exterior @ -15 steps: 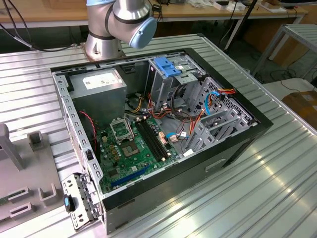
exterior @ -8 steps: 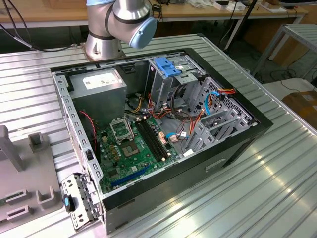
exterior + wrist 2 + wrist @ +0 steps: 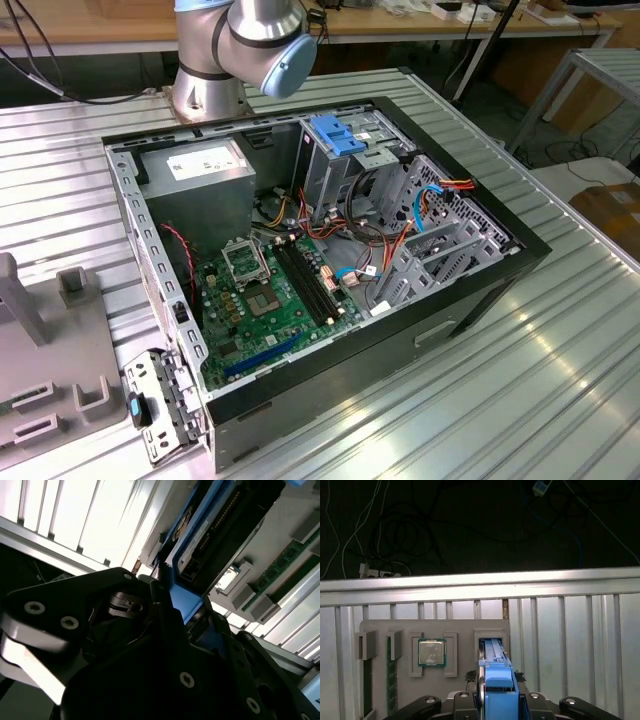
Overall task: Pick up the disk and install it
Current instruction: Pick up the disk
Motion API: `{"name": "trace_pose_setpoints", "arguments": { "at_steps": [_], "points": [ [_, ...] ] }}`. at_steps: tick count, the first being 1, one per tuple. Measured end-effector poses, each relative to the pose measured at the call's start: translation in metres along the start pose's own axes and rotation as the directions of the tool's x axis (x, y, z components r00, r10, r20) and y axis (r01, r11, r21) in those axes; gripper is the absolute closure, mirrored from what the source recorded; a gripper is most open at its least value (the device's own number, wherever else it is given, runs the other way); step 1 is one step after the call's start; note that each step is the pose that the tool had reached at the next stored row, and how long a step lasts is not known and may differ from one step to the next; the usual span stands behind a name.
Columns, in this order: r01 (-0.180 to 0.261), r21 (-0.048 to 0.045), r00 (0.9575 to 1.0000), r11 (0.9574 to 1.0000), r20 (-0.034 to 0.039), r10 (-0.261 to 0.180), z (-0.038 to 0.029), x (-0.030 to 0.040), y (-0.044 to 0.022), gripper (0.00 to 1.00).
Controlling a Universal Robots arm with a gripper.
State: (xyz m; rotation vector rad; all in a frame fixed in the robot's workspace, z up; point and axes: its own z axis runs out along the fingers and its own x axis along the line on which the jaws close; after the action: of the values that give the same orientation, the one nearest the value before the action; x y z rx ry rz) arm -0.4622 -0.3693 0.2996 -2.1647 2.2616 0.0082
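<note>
Just beside the disk (image 3: pixel 497 679), processor chip (image 3: pixel 431 652) in grey tray (image 3: pixel 460 628).

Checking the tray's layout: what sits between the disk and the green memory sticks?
In the first wrist view, a square processor chip in its holder; the disk and memory sticks flank it.

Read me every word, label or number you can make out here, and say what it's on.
None can be read.
White label on the power supply: print too small.
Label strip on the disk, second wrist view: illegible.
Processor top, in the grey tray: markings too small.
</note>
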Motion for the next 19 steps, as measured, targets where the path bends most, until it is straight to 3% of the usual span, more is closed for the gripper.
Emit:
{"name": "trace_pose_setpoints", "arguments": {
  "at_steps": [4, 19],
  "points": [
    [0.020, -0.0003, 0.9998, 0.9998, 0.0001, -0.020, 0.0000, 0.0001, 0.0000, 0.62],
    [0.025, -0.0002, 0.9997, 0.9997, 0.0001, -0.025, -0.0005, 0.0002, 0.0000, 0.63]
  ]
}}
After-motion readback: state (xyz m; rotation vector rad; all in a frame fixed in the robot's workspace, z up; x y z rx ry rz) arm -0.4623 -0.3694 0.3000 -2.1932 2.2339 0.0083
